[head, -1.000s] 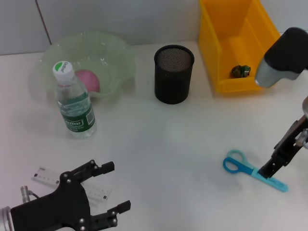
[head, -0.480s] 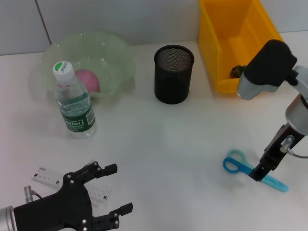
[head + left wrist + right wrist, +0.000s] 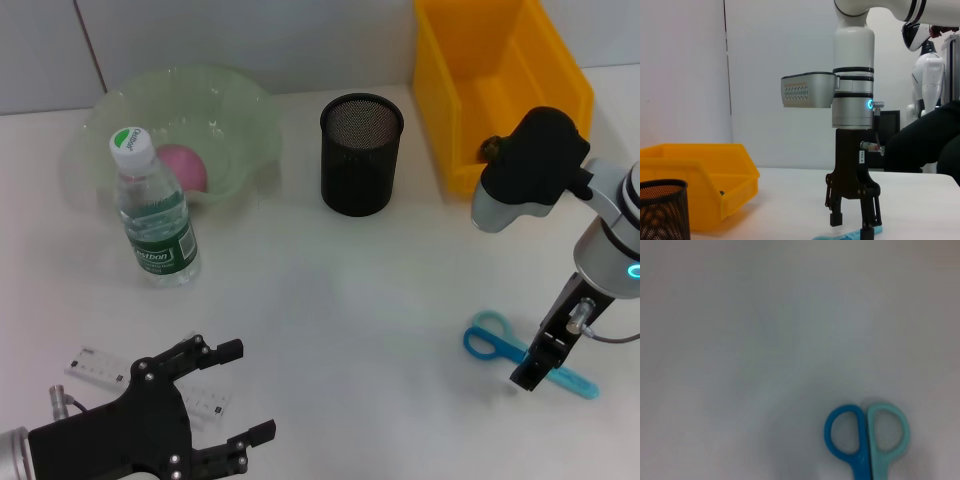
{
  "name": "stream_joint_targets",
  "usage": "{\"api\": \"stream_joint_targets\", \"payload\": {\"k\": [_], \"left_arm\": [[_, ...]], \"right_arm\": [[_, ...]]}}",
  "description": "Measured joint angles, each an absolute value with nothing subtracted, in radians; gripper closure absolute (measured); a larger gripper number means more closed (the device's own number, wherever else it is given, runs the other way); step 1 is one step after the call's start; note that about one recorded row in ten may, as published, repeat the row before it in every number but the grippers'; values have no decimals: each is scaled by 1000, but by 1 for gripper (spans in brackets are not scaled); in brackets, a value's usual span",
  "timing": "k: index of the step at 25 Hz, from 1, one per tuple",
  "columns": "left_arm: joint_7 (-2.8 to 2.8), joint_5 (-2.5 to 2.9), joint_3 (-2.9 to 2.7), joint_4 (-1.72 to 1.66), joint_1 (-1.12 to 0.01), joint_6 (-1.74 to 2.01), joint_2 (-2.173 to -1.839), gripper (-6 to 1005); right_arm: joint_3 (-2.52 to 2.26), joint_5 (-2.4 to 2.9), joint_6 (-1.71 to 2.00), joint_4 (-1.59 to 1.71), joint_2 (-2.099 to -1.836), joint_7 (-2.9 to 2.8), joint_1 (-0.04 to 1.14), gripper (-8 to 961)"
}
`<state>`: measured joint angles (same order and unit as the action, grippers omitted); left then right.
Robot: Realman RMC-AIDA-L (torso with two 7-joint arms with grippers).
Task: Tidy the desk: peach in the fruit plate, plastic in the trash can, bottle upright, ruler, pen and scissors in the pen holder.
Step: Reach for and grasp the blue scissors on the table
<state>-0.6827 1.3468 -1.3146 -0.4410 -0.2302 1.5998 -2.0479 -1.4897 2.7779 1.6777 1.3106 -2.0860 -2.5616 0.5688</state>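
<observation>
My right tool (image 3: 530, 376) hangs with its fingers apart over the blades of the blue scissors (image 3: 500, 345), which lie flat on the white bench (image 3: 340, 300), while my left tool (image 3: 235, 400), also spread open, rests near the ruler (image 3: 95, 368).

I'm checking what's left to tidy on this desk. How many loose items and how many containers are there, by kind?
Stationery: 2, the scissors and the ruler.
Bottles: 1, the water bottle, upright.
Fruit: 1, the peach in the fruit plate.
Containers: 3, fruit plate, pen holder, yellow bin.
Other: 1, the small dark green item in the yellow bin.
Total: 8.
</observation>
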Motion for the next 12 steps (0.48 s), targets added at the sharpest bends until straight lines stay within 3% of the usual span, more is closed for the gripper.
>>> {"api": "stream_joint_targets", "payload": {"k": [12], "left_arm": [[-683,1347,-1316,-442,-229,1600,-2048,183]], "right_arm": [[-1491,2778,1659,1280,-2086,-2573,576,278]]}}
